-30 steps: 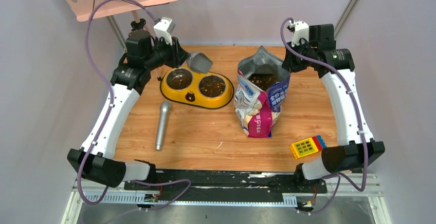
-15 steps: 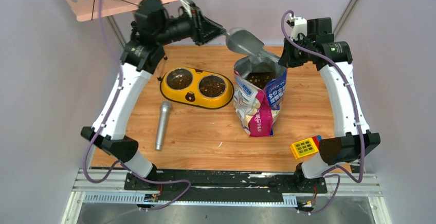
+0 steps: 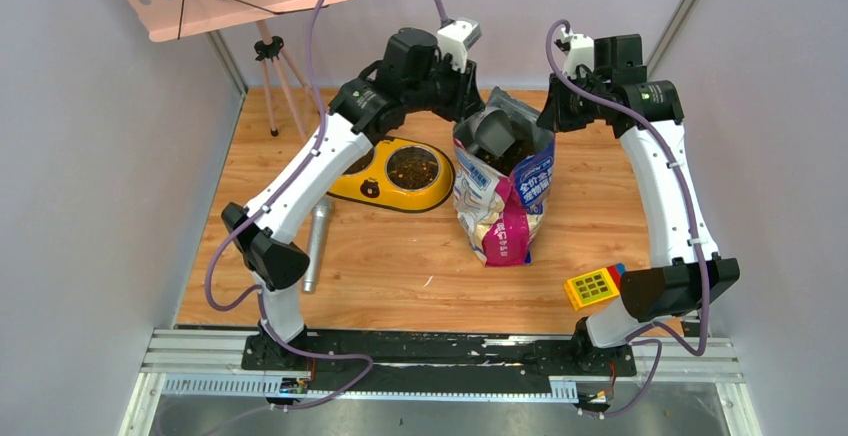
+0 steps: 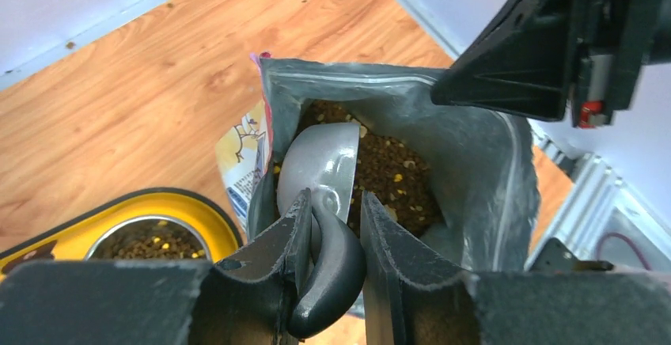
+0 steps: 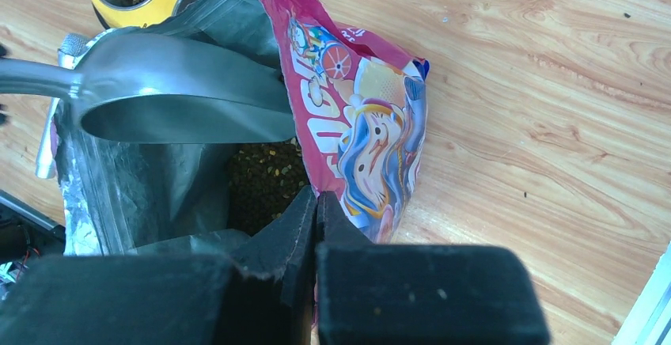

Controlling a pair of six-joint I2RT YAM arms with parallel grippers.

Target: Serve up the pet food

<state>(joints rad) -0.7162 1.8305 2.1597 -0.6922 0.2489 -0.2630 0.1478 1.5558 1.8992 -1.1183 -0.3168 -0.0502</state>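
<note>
Top external view: we see the left tool (image 3: 474, 116) and the right tool (image 3: 550, 119) meeting at an upright bag (image 3: 500, 211) towards the far side of the counter (image 3: 400, 266).
Left tool: clamped on the dark handle of a grey scoop (image 4: 320, 163), one finger on each side (the left wrist view shows this best).
Scoop: its bowl sits inside the bag's open mouth, over the kibble (image 4: 392, 171); we cannot tell whether it touches the pellets. The right wrist view shows its plain grey inside.
Right tool: fingers pressed together on the bag's rim, at the far right side of the mouth.
Kibble: a brown mass low inside the foil-lined bag; more of it lies in the bowl we can see of the yellow feeder (image 3: 352, 184).
Feeder: on the counter just left of the bag, its left end hidden under the left arm.
Bag: pink and blue with a cartoon print, standing with its mouth open upward.
Other things: a grey microphone (image 3: 316, 246) lies on the counter beside the left arm; a yellow block (image 3: 597, 286) lies near the right arm's base (at the near right corner).
</note>
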